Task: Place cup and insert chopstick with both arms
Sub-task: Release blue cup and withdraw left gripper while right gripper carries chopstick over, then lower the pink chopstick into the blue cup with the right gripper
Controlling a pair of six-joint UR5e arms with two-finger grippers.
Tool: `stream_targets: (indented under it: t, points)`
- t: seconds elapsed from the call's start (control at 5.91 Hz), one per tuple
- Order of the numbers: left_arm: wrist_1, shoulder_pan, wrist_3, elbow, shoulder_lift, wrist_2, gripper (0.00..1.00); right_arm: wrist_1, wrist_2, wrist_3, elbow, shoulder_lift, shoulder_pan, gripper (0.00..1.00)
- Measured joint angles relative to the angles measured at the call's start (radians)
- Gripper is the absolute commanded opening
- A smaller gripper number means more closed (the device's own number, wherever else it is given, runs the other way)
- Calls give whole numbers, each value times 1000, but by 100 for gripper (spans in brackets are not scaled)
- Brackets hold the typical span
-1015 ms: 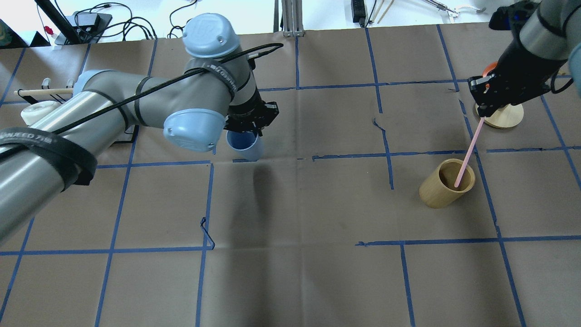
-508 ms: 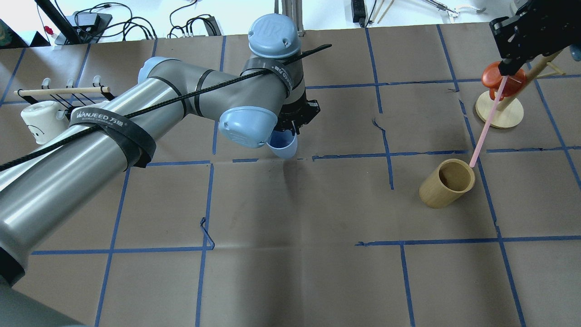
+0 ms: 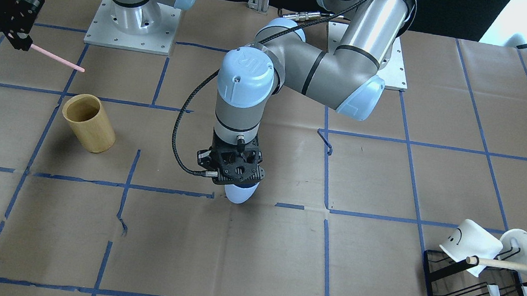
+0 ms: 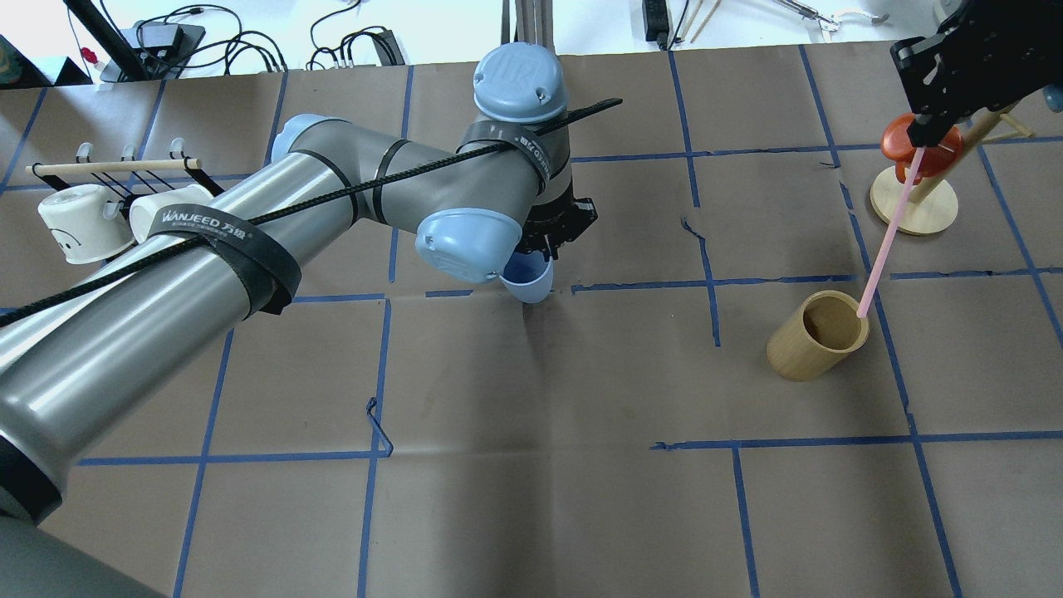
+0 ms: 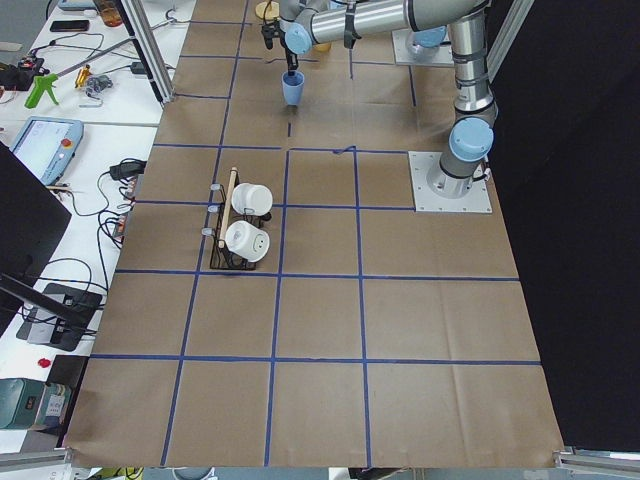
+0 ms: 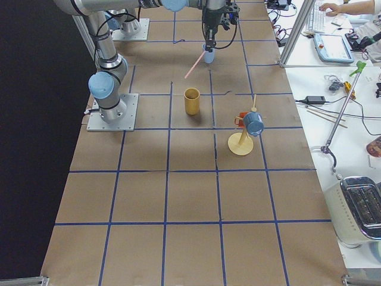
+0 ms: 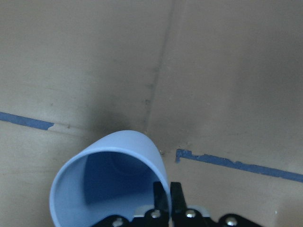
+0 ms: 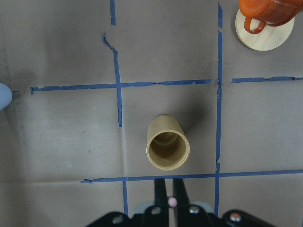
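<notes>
My left gripper [image 4: 546, 242] is shut on the rim of the light-blue cup [image 4: 531, 284] and holds it low over the middle of the table, mouth up and slightly tilted. The cup also shows in the front view [image 3: 239, 193] and the left wrist view [image 7: 109, 179]. My right gripper [image 4: 918, 133] is shut on the top end of the pale-pink chopstick [image 4: 889, 232] and holds it high. In the overhead view the stick's lower tip appears at the rim of the tan wooden cylinder [image 4: 818, 335]. In the right wrist view the cylinder [image 8: 167, 149] stands below the gripper [image 8: 168, 194].
A wooden mug tree [image 4: 913, 212] with an orange mug [image 4: 922, 143] stands beyond the cylinder at the far right. A black rack [image 3: 477, 290] with two white mugs [image 4: 83, 224] and a wood dowel sits at the far left. Blue tape lines cross the brown paper.
My left arm carried the cup rightward toward the table's middle. My right gripper rose and drew the chopstick out of the wooden cylinder; both moved little in the last half second.
</notes>
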Motion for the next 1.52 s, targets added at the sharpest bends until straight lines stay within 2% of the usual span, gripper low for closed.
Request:
stream_targets:
  t: [0.17, 0.51, 0.85, 1.18, 1.52]
  points:
    - [10, -6, 0, 1, -14, 3, 97, 1, 0, 4, 0, 8, 1, 6]
    - [12, -8, 22, 7, -5, 16, 98, -3, 0, 66, -4, 32, 39, 6]
    - [-43, 41, 127, 26, 68, 16, 98, -18, -1, 170, -10, 58, 128, 6]
    - [-205, 145, 290, 35, 196, 3, 98, -58, 1, 250, -12, 88, 172, 6]
    - [-429, 286, 519, 42, 345, -20, 97, -118, 2, 383, -29, 132, 260, 6]
